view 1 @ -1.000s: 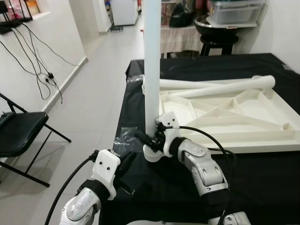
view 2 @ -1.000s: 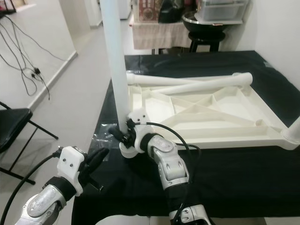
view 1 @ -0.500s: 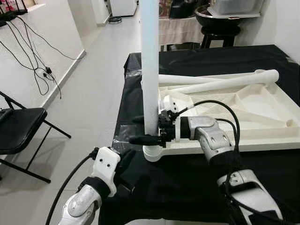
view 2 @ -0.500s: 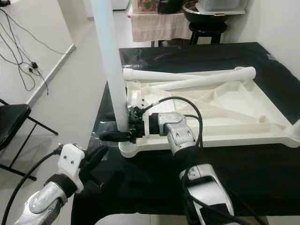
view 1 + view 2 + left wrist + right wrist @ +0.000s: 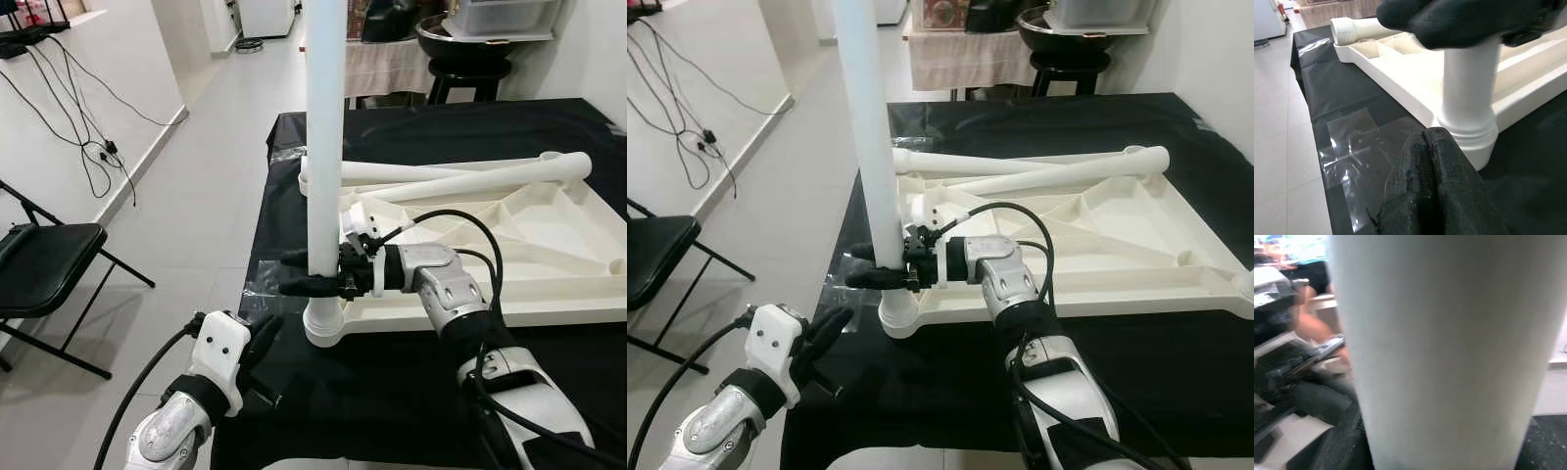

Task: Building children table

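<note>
A white table top (image 5: 578, 305) lies upside down on the black-covered table. One white leg (image 5: 324, 147) stands upright in its near-left corner socket (image 5: 323, 328). My right gripper (image 5: 292, 272) reaches in from the right and is shut on this leg just above the socket; the leg (image 5: 1444, 357) looms close in the right wrist view. Two loose legs (image 5: 460, 178) lie across the far side of the table top. My left gripper (image 5: 263, 333) hovers low at the table's near-left edge, fingers (image 5: 1435, 196) shut together, short of the socket (image 5: 1469, 132).
A patch of clear tape (image 5: 257, 284) sticks to the black cloth (image 5: 392, 392) by the socket. A black folding chair (image 5: 39, 264) stands on the tiled floor at left, with cables (image 5: 98, 147) along the wall. A stool with a bowl (image 5: 460, 39) stands behind the table.
My right gripper has moved up from the socket's base to clasp the leg from the right side. The left gripper has hardly moved. The camera view has shifted slightly.
</note>
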